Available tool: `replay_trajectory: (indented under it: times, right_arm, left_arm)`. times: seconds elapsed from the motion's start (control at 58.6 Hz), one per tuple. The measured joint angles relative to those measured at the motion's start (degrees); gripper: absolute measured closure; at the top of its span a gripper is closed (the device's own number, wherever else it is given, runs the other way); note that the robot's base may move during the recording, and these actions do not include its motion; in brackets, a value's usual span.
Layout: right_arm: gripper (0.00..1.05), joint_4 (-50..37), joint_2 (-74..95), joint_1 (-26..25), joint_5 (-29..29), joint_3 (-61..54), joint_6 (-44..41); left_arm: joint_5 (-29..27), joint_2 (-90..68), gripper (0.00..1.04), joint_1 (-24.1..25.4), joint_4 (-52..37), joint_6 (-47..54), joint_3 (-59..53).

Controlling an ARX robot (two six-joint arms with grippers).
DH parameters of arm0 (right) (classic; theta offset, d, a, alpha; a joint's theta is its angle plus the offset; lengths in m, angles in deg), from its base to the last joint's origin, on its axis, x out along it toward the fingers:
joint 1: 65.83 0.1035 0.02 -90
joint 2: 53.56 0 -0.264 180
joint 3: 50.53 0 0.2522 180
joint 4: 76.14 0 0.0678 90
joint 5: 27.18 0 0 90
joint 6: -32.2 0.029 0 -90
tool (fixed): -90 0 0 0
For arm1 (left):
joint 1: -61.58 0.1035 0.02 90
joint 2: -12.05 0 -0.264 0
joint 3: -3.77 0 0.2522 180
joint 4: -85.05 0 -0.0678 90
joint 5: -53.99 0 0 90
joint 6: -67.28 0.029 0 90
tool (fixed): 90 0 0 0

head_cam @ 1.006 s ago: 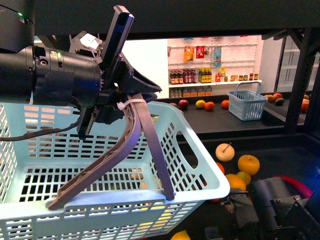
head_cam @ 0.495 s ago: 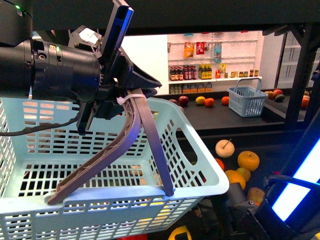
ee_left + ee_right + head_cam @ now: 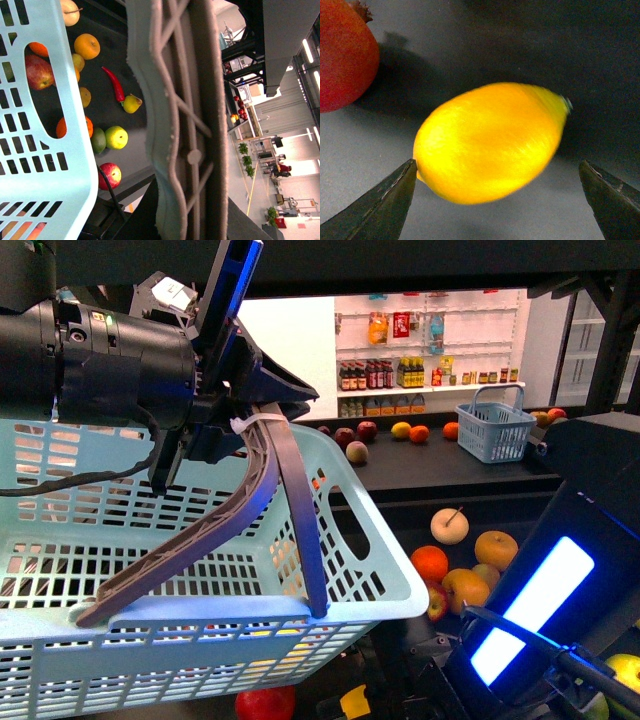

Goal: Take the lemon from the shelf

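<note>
Straddling the oval yellow lemon, the right gripper has its dark fingertips spread wide, one on each side, neither clearly touching. That lemon lies on the black shelf tray, near a round red fruit. Meanwhile the left gripper is clamped on the grey ribbed handle of a pale blue slotted plastic basket.

Black shelf, shallow trays on two levels. On the far level: small blue basket at right, apples and an orange to its left. On the near level: pale round fruit, more oranges, red chili, yellow pear. Lemon flat on the dark surface, near a red fruit.
</note>
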State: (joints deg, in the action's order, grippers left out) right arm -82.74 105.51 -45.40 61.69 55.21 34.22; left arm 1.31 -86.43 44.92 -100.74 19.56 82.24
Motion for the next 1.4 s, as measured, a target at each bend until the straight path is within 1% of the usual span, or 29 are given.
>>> replay_trajectory:
  times: [0.87,0.972,1.024,1.262,1.399]
  right_arm:
    - [0.07,3.72,5.95,1.38,-2.8,9.66,-0.37]
    - [0.2,3.72,5.95,1.42,-3.04,9.75,-0.44]
    - [0.24,3.69,5.95,1.42,-2.99,9.75,-0.48]
    - [0.25,2.71,5.33,0.83,-2.51,8.11,-0.79]
    - [0.25,1.05,3.02,-0.24,-1.64,4.09,-0.74]
  left_arm:
    - [0.39,0.0,0.96,0.0,0.0,-0.42,0.0]
    - [0.39,0.0,0.96,0.0,0.0,-0.44,0.0]
    - [0.37,0.0,0.96,0.0,0.0,-0.44,0.0]
    - [0.39,0.0,0.96,0.0,0.0,-0.5,0.0]
    - [0.39,0.0,0.96,0.0,0.0,-0.5,0.0]
